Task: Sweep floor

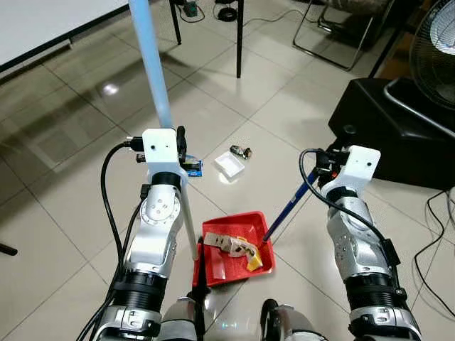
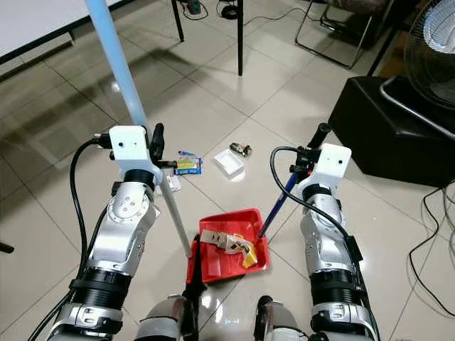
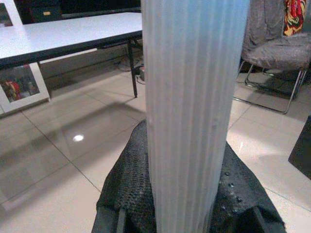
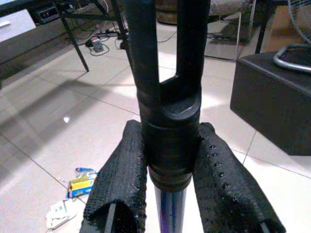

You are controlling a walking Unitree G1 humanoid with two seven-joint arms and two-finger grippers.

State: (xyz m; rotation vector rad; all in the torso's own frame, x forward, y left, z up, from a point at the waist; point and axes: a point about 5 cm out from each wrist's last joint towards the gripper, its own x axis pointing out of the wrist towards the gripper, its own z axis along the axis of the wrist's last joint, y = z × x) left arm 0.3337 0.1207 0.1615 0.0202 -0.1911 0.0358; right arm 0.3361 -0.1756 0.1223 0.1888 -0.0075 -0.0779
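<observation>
My left gripper (image 1: 179, 145) is shut on the pale blue broom handle (image 1: 151, 57), which stands nearly upright; the ribbed pole (image 3: 187, 97) sits between its black pads (image 3: 126, 194). My right gripper (image 4: 170, 194) is shut on the black top of the dustpan handle (image 1: 288, 209), which slants down to the red dustpan (image 1: 213, 273) on the tiles between my arms. Cardboard scraps and a yellow piece (image 1: 252, 259) lie in the pan. Loose litter lies beyond it: a white tray (image 1: 229, 165), a small metallic object (image 1: 242, 150) and a blue-yellow packet (image 2: 188, 165).
A black box (image 1: 398, 135) with a fan (image 1: 437, 35) on it stands at the right, with cables (image 1: 434, 234) on the floor beside it. Black table legs (image 1: 239, 35) and a chair frame (image 1: 334, 32) stand at the back. A white table (image 1: 43, 21) is at the far left.
</observation>
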